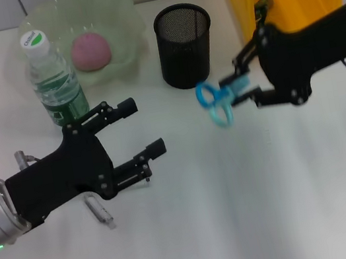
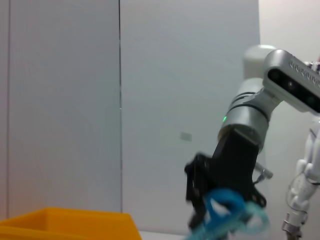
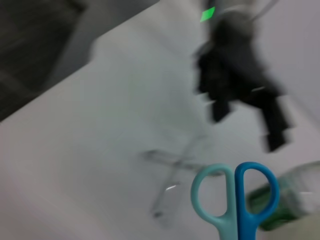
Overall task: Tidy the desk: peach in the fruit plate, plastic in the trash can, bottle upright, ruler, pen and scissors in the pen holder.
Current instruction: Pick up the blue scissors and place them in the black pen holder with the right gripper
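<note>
Scissors, looped blue plastic handles, right hand

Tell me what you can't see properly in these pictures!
- Scissors blades: hidden in the head view by the right gripper holding them.
- Pen holder contents: its dark mesh inside shows nothing clearly.
- Small clear item on the desk: partly under the left gripper, too small to name.
- Left gripper in the right wrist view: blurred.

I see the scissors with blue handle rings held in the air beside the black mesh pen holder. The peach lies in the green plate, the bottle stands upright next to it.
</note>
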You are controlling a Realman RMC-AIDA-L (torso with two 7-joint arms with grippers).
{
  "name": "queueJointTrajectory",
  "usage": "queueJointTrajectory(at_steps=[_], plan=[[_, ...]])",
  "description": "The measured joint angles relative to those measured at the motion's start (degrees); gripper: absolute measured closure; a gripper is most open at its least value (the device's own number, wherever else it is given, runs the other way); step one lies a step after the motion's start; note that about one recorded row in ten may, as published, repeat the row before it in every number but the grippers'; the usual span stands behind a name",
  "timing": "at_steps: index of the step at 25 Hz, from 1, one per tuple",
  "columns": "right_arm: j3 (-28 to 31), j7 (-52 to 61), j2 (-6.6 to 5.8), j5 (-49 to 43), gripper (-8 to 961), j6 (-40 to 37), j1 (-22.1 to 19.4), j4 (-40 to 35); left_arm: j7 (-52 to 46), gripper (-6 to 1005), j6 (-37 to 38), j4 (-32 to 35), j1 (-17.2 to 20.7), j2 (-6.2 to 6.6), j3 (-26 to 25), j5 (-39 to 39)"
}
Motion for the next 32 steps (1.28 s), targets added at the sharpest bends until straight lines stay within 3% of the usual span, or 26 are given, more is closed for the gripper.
queueJointTrajectory(at_steps=[6,11,21,24,26,32], plan=[[10.5,0.3,-0.05,12.6,728,0.6,-1.7,6.0,1.2,244,0.2,0.0,0.1,-0.41,-1.7,0.2],[18.2,0.0,-0.6,20.4,728,1.3,-1.1,17.4,1.5,244,0.3,0.0,-0.1,-0.64,-1.7,0.0],[21.5,-1.1,-0.78,38.0,729,10.1,-0.9,35.1,1.9,245,0.4,-0.1,-0.2,-1.33,-2.3,-0.1],[21.5,-1.0,-1.14,40.3,728,12.3,-0.4,38.2,2.9,245,0.4,-0.4,-0.3,-1.43,-2.3,-0.2],[21.5,0.4,-2.01,42.3,728,14.2,0.7,42.6,3.5,245,0.4,-0.6,-0.3,-1.52,-2.3,-0.2],[20.9,4.4,-2.69,41.9,728,18.3,3.0,46.1,3.7,245,0.9,-0.7,-0.2,-1.59,-2.3,-0.2]])
